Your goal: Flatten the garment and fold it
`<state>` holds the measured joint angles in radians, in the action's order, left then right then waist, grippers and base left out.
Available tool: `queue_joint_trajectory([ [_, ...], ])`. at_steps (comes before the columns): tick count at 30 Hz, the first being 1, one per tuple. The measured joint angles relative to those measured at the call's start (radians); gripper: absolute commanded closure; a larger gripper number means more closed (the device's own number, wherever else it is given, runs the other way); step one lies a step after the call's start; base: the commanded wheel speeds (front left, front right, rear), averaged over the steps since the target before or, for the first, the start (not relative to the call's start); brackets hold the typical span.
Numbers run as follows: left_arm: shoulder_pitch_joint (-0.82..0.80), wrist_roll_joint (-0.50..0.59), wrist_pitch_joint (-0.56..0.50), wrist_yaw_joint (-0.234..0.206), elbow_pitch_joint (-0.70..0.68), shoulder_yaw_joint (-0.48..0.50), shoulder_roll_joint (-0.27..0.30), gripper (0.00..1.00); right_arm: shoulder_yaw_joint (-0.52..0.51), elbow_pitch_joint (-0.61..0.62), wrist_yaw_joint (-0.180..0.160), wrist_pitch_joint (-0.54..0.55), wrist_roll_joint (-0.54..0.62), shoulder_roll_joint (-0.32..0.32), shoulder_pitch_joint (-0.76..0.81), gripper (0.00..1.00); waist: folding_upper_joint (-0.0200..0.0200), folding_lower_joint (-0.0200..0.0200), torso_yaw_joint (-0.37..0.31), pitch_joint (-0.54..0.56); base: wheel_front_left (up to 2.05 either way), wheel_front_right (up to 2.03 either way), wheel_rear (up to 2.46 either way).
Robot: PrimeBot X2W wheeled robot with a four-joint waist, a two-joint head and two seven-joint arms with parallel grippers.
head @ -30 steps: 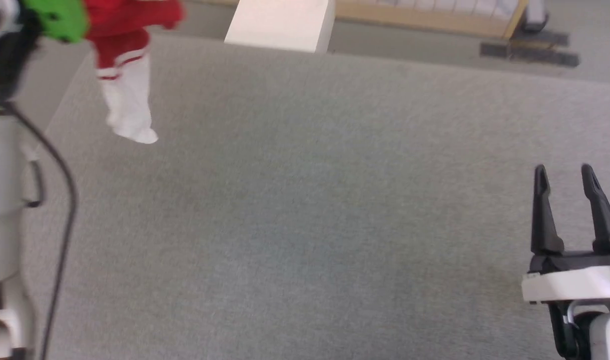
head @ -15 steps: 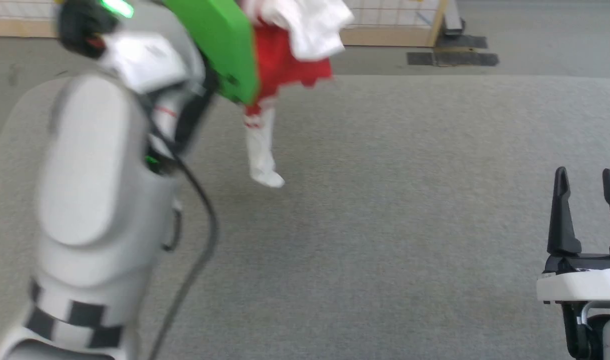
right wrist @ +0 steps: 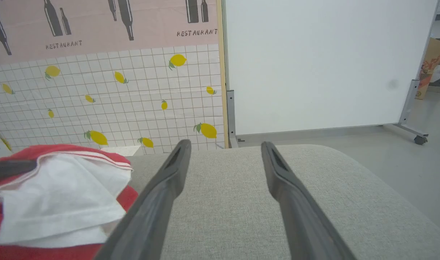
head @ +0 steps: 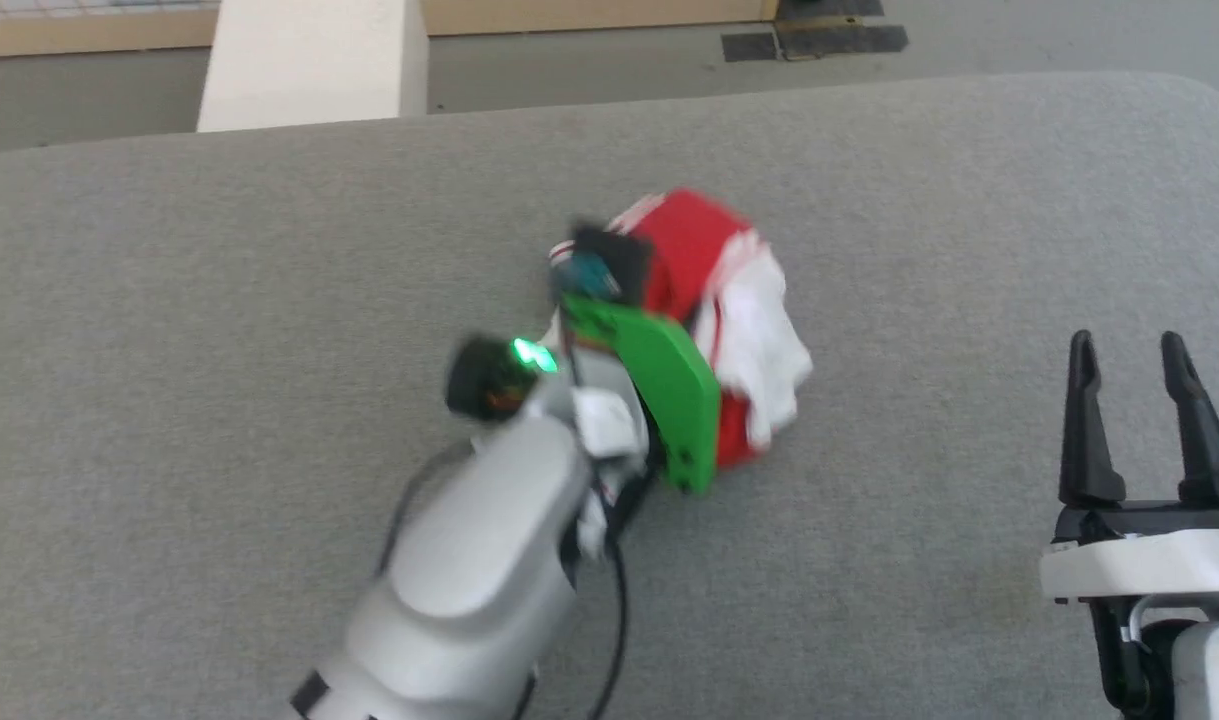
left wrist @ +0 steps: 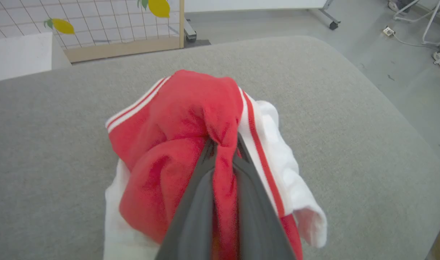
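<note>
Garment (head: 714,300): crumpled red-and-white mound on grey pad (head: 219,300), near pad's middle. No clear long axis. Striped trim arches over top, white sleeve spills toward pad's right side. Left gripper (left wrist: 223,144) clamped on red fold at mound's crest. Right gripper (head: 1124,345) over pad's near right part — fingers spread, holding nothing. Beyond pad's far edge, pink panel (right wrist: 97,21) — reads "RESTAURANT" twice.

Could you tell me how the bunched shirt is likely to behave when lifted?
The shirt is probably floppy: it lies crumpled, folds drooping around the left gripper pinching it. Likely light, since the cloth looks thin. It should sag and unfurl, not roll.
</note>
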<state>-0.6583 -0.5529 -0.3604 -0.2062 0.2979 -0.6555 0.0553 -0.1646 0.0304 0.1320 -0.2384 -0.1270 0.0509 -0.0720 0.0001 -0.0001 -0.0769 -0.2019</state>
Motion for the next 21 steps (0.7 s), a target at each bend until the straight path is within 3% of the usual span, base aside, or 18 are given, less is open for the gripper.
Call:
queue_joint_trajectory([
  [5,0.023,-0.105,0.057,-0.063,0.124,-0.152,-0.002,1.00,0.018,-0.019,0.000,-0.003,-0.007,0.000,-0.013,0.00,0.0000,0.0000,-0.025,-0.022,0.00,0.00,0.00],
  [6,0.021,-0.125,0.076,-0.075,0.137,-0.171,-0.002,0.94,0.021,-0.022,0.000,-0.004,-0.009,0.000,-0.015,0.00,0.0000,0.0000,-0.029,-0.026,0.00,0.00,0.00],
  [7,0.019,-0.138,0.093,-0.080,0.145,-0.186,-0.002,0.02,0.022,-0.025,0.000,-0.005,-0.012,0.000,-0.016,0.00,0.0000,0.0000,-0.031,-0.029,0.00,0.00,0.00],
  [10,-0.065,-0.278,0.267,-0.097,0.140,-0.211,-0.003,0.00,0.004,-0.045,0.000,-0.010,-0.014,0.000,-0.019,0.00,0.0000,0.0000,-0.031,-0.017,0.00,0.00,0.00],
  [13,-0.082,-0.292,0.360,-0.095,0.135,-0.165,0.000,0.00,-0.002,-0.047,0.000,-0.010,-0.013,0.000,-0.019,0.00,0.0000,0.0000,-0.022,0.005,0.00,0.00,0.00],
  [15,-0.080,-0.284,0.439,-0.097,0.109,-0.124,0.032,0.00,-0.004,-0.047,0.000,-0.010,-0.012,0.000,-0.016,0.00,0.0000,0.0000,-0.015,0.022,0.00,0.00,0.00],
  [18,-0.059,-0.252,0.546,-0.117,0.041,-0.066,0.140,0.00,-0.008,-0.047,0.000,-0.010,-0.010,0.000,-0.007,0.00,0.0000,0.0000,-0.007,0.043,0.00,0.00,0.00],
  [21,0.028,-0.206,0.603,-0.163,-0.069,0.013,0.265,0.00,-0.008,-0.047,0.000,-0.010,-0.010,0.000,0.001,0.00,0.0000,0.0000,0.001,0.061,0.00,0.00,0.00],
])
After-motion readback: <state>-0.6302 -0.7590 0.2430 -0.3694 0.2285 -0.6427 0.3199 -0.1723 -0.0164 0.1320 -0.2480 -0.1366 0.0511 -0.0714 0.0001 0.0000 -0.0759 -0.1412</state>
